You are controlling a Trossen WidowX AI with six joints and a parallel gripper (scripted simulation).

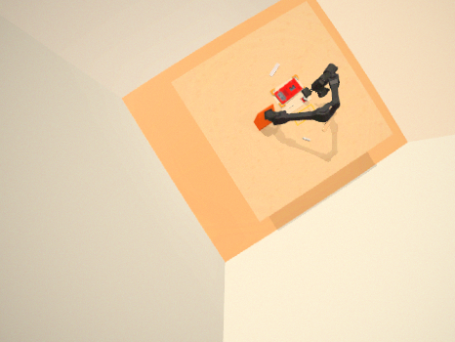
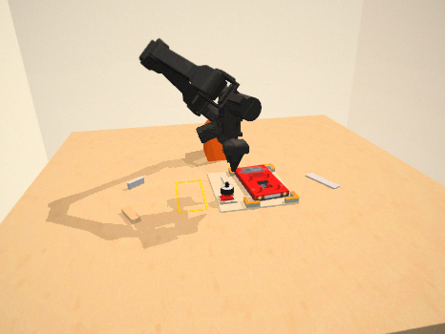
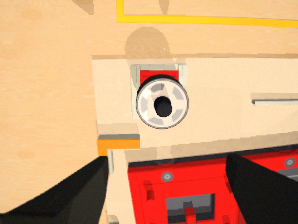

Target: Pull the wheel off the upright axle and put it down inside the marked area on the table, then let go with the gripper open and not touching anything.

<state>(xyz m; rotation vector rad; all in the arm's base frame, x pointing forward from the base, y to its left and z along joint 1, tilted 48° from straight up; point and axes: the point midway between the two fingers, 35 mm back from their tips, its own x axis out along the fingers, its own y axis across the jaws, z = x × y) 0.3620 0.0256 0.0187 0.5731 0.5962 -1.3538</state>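
on its upright axle sat the wheel (image 3: 162,105), above a small red base on the pale board (image 3: 220,90), untouched. the yellow marked area (image 2: 191,196) lay on the table at about nine o'clock from it in the exterior view. the gripper (image 2: 232,168) hovered at one o'clock over the red tray (image 2: 262,181), fingers partly spread and empty. i judged the approach step was in hand; next it should centre over the wheel and descend.

wheel (image 3: 162,106) — white disc, grey spoke patches, dark hub hole, black tyre | seated flat on upright axle (image 2: 226,183) over red base, on the cream board | marked area (image 2: 191,196) — yellow-outlined rectangle just beside the board, nothing in it
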